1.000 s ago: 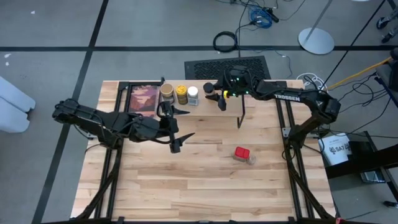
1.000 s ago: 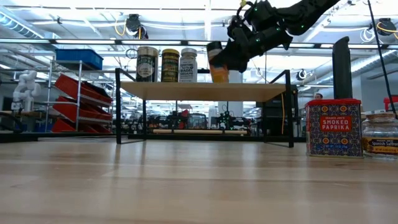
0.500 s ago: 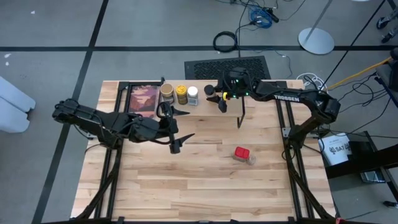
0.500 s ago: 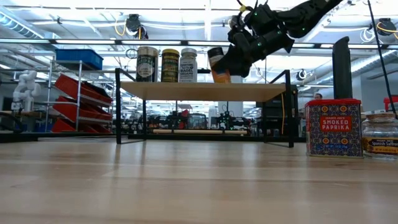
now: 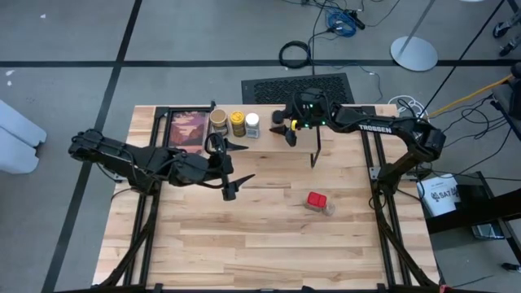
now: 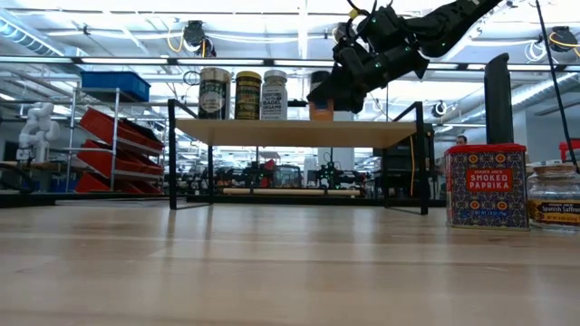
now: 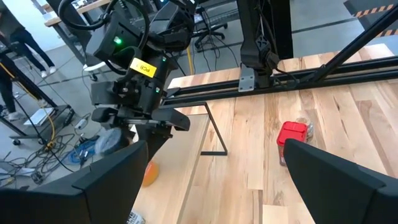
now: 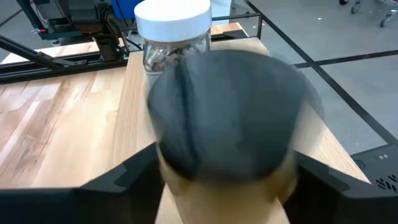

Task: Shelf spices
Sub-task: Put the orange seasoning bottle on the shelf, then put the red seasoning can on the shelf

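Note:
The shelf (image 6: 299, 132), a light plank on thin black legs, stands by the table's far edge. On it in a row are the tan jar (image 5: 218, 122), the yellow-lidded jar (image 5: 237, 124) and the white-lidded jar (image 5: 252, 124). My right gripper (image 6: 337, 89) is opening around the dark-lidded orange jar (image 6: 320, 107) just right of them. The red box (image 5: 317, 200) and the small grey-lidded jar (image 6: 555, 195) stand on the tabletop, right of centre. My left gripper (image 5: 242, 163) hovers open at mid-table, touching nothing. My right gripper is letting go of the dark-lidded orange jar, which stands between its two fingers. The fingers come slanting down from the table's right. The jar is upright, its base on the shelf plank beside the white-lidded jar (image 8: 173, 28).
A flat reddish picture in a black frame (image 5: 188, 129) lies at the shelf's left end. There is bare plank to the right of the dark-lidded jar (image 6: 381, 132). Bare tabletop lies near and left of the red box (image 7: 291, 134).
My right gripper has come down a little toward the shelf and levelled out. The dark-lidded orange jar, tilted and just above the plank a second ago, now stands upright on it. My left arm has kept still.

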Motion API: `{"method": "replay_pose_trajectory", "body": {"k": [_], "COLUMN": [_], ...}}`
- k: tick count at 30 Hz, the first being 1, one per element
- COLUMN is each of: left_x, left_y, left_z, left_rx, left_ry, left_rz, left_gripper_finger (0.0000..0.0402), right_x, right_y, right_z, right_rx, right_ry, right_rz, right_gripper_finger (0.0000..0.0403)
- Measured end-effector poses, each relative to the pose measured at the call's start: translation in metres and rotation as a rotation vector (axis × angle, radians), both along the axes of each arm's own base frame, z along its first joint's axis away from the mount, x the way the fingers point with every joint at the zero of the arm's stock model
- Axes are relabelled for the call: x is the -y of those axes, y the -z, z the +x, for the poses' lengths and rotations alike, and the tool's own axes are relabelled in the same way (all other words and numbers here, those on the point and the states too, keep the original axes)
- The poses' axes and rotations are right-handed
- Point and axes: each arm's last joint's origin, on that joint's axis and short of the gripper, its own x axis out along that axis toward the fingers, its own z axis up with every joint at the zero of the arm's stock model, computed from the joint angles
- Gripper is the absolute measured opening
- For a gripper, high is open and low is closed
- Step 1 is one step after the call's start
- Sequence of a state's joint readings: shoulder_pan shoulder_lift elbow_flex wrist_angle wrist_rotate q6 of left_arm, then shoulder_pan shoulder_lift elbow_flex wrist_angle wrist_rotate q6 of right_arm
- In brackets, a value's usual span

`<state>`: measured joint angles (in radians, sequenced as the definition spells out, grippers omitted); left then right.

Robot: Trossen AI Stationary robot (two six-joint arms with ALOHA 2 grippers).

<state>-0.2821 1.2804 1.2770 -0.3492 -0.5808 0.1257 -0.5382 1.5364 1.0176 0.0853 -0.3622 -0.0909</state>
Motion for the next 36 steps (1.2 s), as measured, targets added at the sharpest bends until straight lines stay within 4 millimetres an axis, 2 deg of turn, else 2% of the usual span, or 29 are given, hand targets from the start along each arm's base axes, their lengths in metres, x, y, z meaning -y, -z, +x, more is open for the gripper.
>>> {"method": "replay_pose_trajectory", "body": {"k": [4, 10, 13, 20, 23, 26, 31, 33, 36], "left_x": [0.000, 0.000, 0.000, 0.000, 0.000, 0.000, 0.000, 0.000, 0.000], "left_y": [0.000, 0.000, 0.000, 0.001, 0.001, 0.001, 0.002, 0.003, 0.003], "left_z": [0.000, 0.000, 0.000, 0.000, 0.000, 0.000, -0.001, -0.001, -0.001], "left_rx": [0.000, 0.000, 0.000, -0.002, -0.003, -0.004, -0.016, -0.024, -0.028], "left_ry": [0.000, 0.000, 0.000, -0.002, -0.001, -0.002, -0.001, -0.001, 0.011], "left_rz": [0.000, 0.000, -0.002, -0.006, -0.005, -0.005, -0.002, 0.000, -0.005], "left_gripper_finger": [0.0384, 0.0384, 0.0384, 0.0384, 0.0384, 0.0384, 0.0384, 0.0384, 0.0384], "right_x": [0.001, 0.003, 0.002, -0.017, -0.035, -0.060, -0.109, -0.129, -0.158], "right_y": [0.000, -0.008, -0.027, -0.091, -0.114, -0.123, -0.111, -0.101, -0.080], "right_z": [-0.001, -0.003, -0.009, -0.038, -0.054, -0.068, -0.088, -0.090, -0.088], "right_rx": [0.000, 0.026, 0.059, 0.043, 0.014, -0.058, -0.287, -0.361, -0.452], "right_ry": [0.006, 0.008, 0.012, 0.032, 0.012, -0.010, -0.061, -0.069, -0.038], "right_rz": [0.004, -0.018, -0.041, -0.116, -0.104, -0.050, 0.162, 0.259, 0.301], "right_gripper_finger": [0.0281, 0.0292, 0.0292, 0.0293, 0.0293, 0.0293, 0.0293, 0.0293, 0.0293]}}
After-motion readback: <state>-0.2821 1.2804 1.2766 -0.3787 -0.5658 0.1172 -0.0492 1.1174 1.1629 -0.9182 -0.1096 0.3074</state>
